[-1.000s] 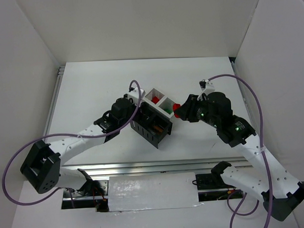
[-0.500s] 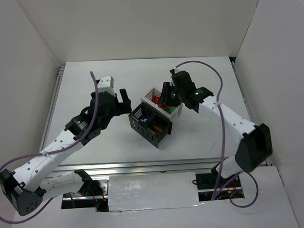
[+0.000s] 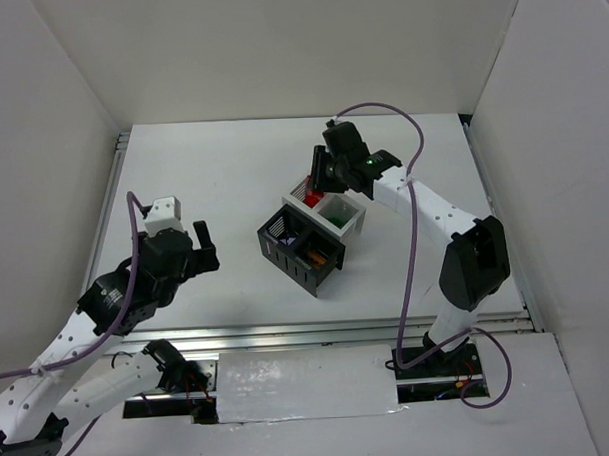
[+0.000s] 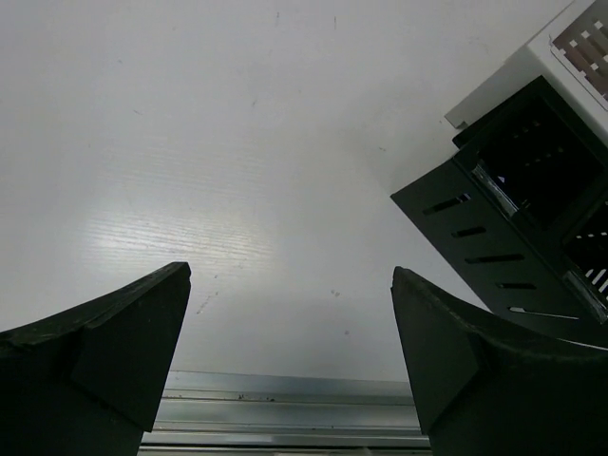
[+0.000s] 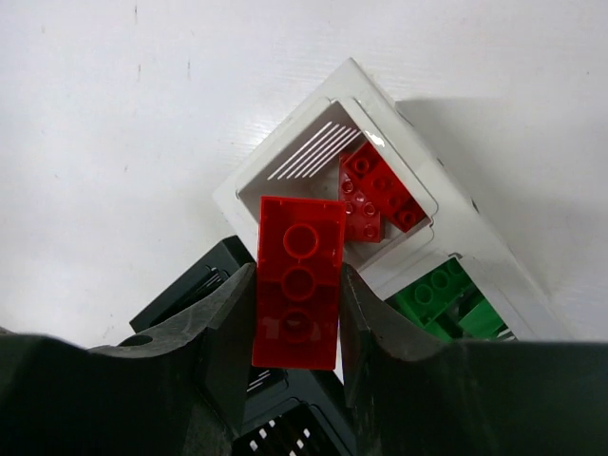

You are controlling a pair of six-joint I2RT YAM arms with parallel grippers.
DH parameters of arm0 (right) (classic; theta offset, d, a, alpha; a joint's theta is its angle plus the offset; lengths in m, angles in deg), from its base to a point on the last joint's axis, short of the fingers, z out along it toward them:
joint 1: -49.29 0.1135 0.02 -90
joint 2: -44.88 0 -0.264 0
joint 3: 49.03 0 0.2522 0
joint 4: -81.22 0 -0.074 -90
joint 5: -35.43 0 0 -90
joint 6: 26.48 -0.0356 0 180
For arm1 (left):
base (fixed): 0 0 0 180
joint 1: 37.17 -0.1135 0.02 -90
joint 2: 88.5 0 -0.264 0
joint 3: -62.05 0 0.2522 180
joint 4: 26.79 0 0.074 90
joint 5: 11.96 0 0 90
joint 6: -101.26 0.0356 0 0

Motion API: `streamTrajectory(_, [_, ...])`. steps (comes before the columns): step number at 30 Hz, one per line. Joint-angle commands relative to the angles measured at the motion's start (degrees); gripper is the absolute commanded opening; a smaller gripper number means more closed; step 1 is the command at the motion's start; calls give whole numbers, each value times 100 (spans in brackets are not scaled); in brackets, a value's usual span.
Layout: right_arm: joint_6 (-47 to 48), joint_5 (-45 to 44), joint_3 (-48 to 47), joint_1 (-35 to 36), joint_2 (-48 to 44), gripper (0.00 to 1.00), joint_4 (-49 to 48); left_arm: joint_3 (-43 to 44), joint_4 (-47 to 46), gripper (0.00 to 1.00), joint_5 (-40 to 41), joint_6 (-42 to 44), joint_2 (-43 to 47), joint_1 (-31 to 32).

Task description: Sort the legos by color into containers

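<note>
Right gripper: my right gripper [image 5: 297,328] is clamped on one red lego [image 5: 299,280], with a finger against each long side. Three studs show in a row on its face.
Held lego, place: it is in the air over the containers [image 3: 313,233]. My wrist camera sees it above the far white bin [image 5: 313,147], at the rim where that bin meets a black one.
Far white bin, contents: two red legos [image 5: 383,185] lie inside, touching each other near one corner. That makes three red in view, one held and two binned.
Right white bin: the right white bin [image 3: 350,210] touches the far white one. Green legos [image 5: 437,296] lie in it. I count at least two, and my own finger cuts off the rest.
Black bins: there are two. The left black bin [image 3: 278,229] has a purple lego inside. The near black bin [image 3: 311,278] holds one orange-brown lego [image 3: 316,256].
Containers, count: four in a tight two-by-two cluster, two white on the far side and two black on the near side, set cornerwise to me.
Left gripper: my left gripper [image 4: 290,328] has its fingers spread wide with nothing between them.
Left gripper, place: it hangs over bare worktop [image 4: 237,161], well apart from the cluster on its right. A slotted black wall shows at the right edge of my wrist view.
</note>
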Motion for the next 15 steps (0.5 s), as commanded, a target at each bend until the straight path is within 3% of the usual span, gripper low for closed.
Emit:
streamTrajectory(1, [135,-204,-385,11,125,0,119,111,-101,100,245,-49,47,5])
streamTrajectory(3, [144,-195,-368,11,134,0,75,138,234,99,631,-330,29,13])
streamTrajectory(15, [152,-160,-236,20,38,0,4,120,314,99,747,-428,143,5])
